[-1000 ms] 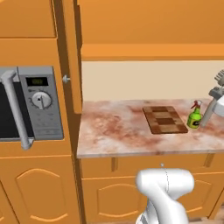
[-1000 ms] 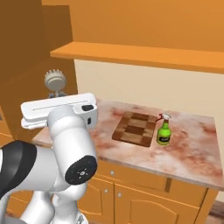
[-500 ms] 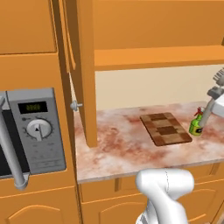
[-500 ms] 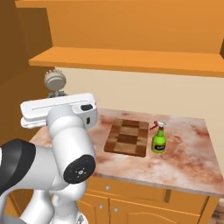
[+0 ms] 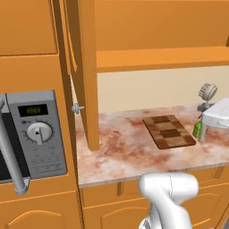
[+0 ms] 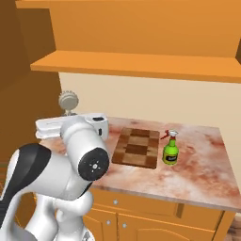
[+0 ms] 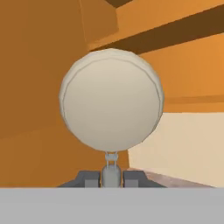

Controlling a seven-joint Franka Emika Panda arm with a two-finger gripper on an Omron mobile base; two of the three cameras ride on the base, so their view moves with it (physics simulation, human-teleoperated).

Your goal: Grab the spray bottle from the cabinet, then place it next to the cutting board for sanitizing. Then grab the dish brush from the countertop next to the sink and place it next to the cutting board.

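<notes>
Now I've got the fingers clenched on the dish brush stem, head up, w/ spray bottle already parked beside cutting board on the bench, so brush goes there next.

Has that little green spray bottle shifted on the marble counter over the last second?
No. The small green spray bottle stands just right of the checkered wooden cutting board, as before; only the camera moved with the base.
</notes>
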